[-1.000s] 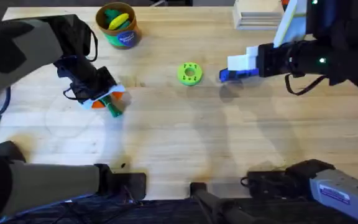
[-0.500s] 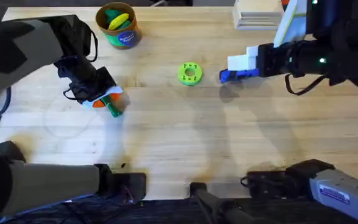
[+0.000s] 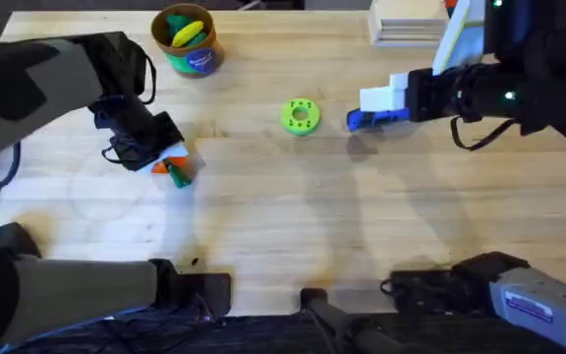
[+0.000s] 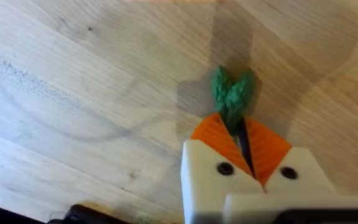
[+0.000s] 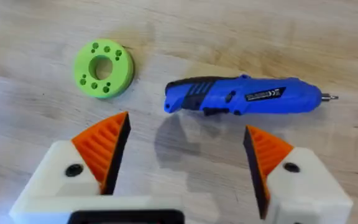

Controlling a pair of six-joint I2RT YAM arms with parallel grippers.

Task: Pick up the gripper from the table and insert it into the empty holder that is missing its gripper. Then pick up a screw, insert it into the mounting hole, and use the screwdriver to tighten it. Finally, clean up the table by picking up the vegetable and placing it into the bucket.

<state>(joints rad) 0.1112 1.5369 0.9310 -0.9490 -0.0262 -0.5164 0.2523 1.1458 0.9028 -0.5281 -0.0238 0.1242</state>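
My left gripper [image 4: 241,140] is shut on the vegetable [image 4: 232,93], a dark-green knobbly piece sticking out from between the orange pads. From overhead, the left gripper [image 3: 168,164] and the vegetable [image 3: 178,175] are at the table's left, in front of the bucket [image 3: 191,44]. The blue screwdriver [image 5: 244,99] lies flat on the wood. My right gripper [image 5: 185,149] hangs open just short of it, with nothing between its fingers. Overhead, the right gripper [image 3: 383,101] is right beside the screwdriver [image 3: 373,119]. The loose gripper, the empty holder and the screw are out of view.
A bright green holed disc [image 3: 300,115] lies mid-table, left of the screwdriver. The bucket holds yellow and green toys. Stacked wooden blocks [image 3: 408,24] sit at the back right. Bare wood stretches across the middle and front of the table.
The left gripper has closed on the vegetable. The right arm and the screwdriver have not moved.
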